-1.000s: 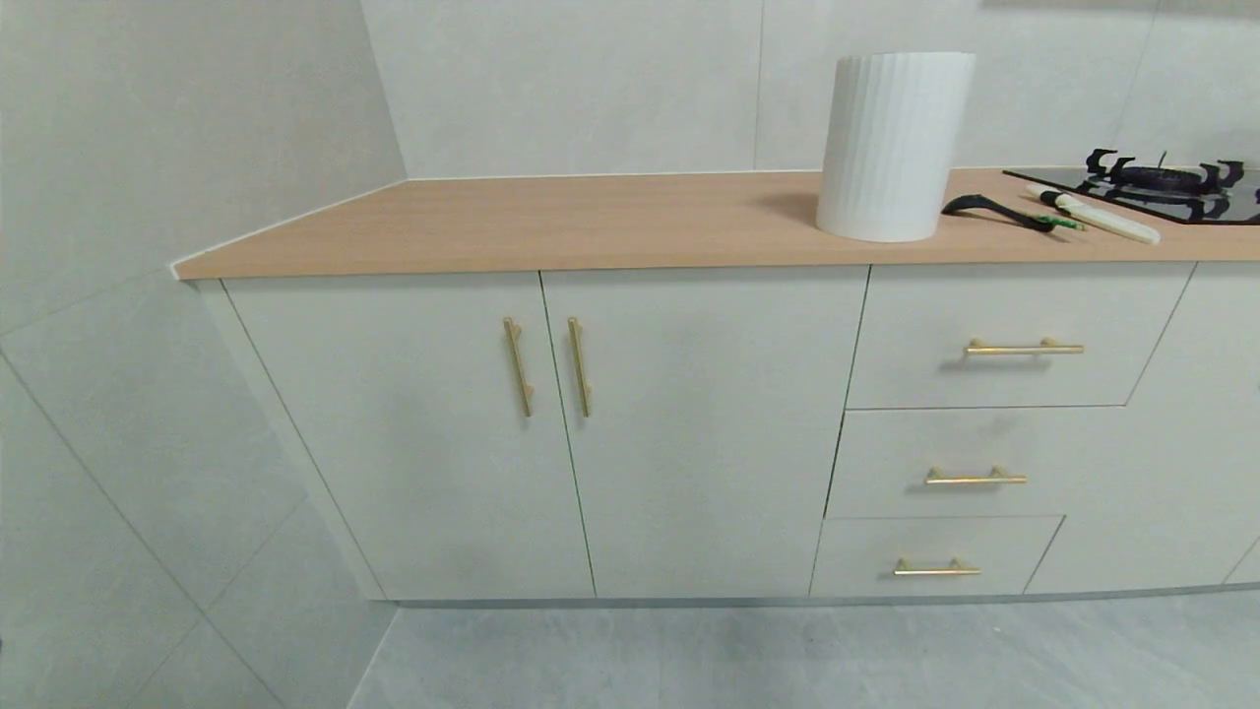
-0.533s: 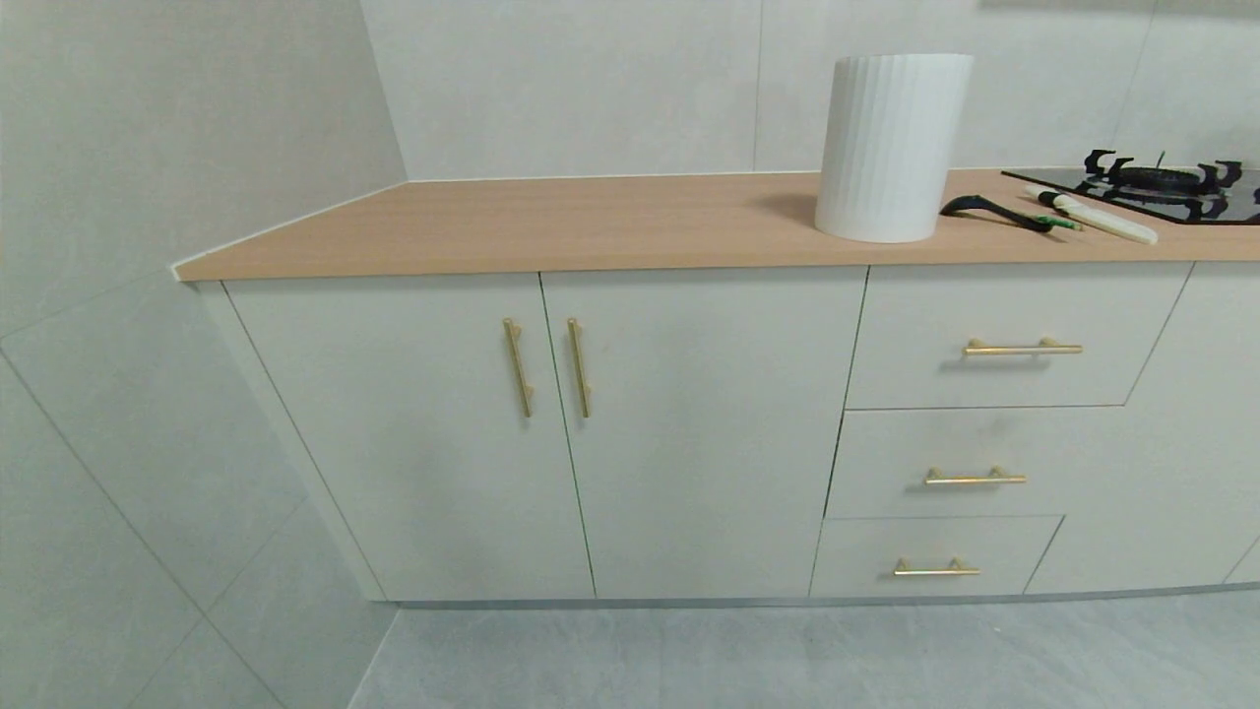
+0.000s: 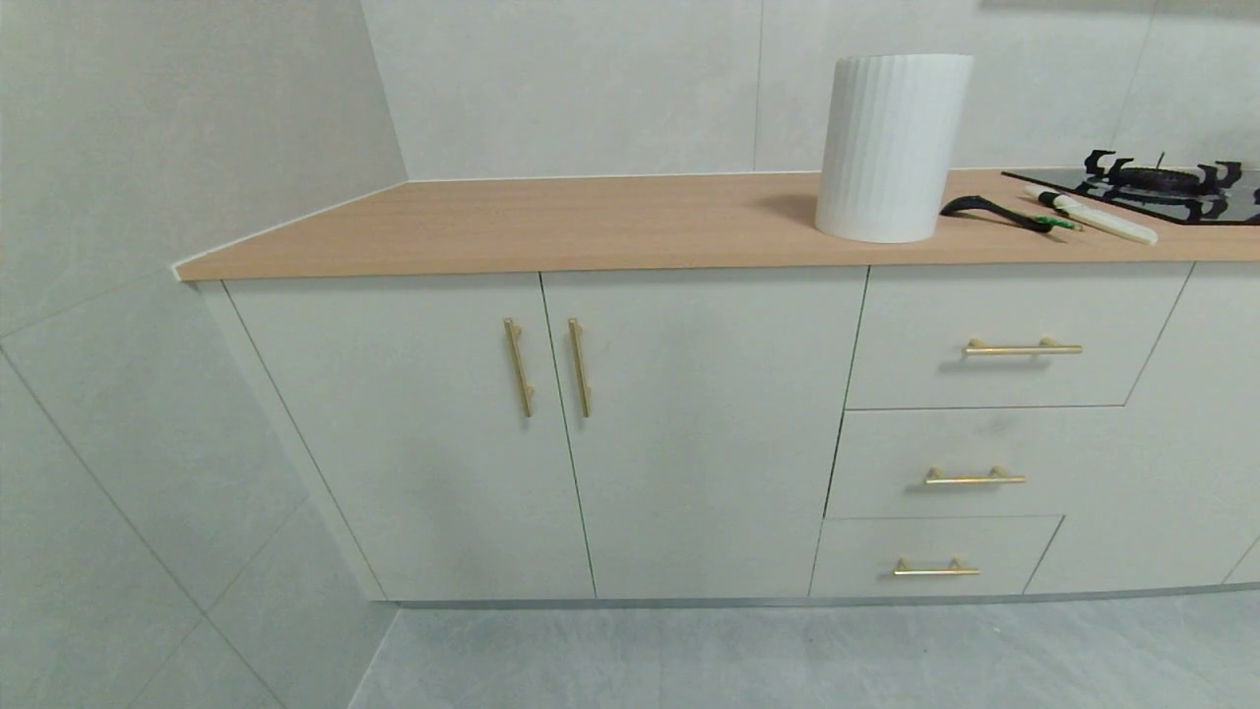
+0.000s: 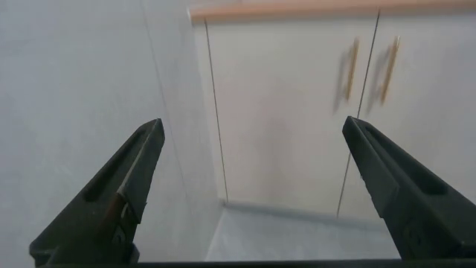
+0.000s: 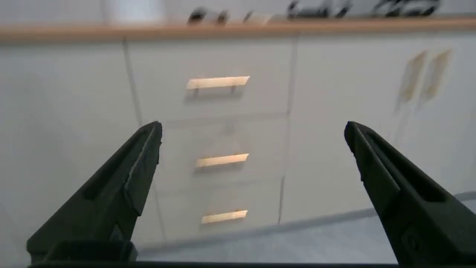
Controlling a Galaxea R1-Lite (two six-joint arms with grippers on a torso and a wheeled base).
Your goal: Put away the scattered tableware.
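Observation:
On the wooden countertop point(image 3: 551, 222) lie a black utensil point(image 3: 994, 211) with a green tip and a white-bladed knife point(image 3: 1093, 215), both to the right of a tall white ribbed container point(image 3: 892, 146). My left gripper point(image 4: 253, 134) is open, low in front of the two cabinet doors near the wall corner. My right gripper point(image 5: 253, 138) is open too, facing the stack of drawers, with nothing between its fingers.
A black gas hob point(image 3: 1162, 187) sits at the far right of the counter. Below are two cabinet doors with gold handles point(image 3: 549, 366) and three drawers point(image 3: 1019, 347). A tiled wall closes off the left side; grey floor point(image 3: 787, 655) lies before the cabinets.
The head view has shifted very slightly; nothing on the counter has moved.

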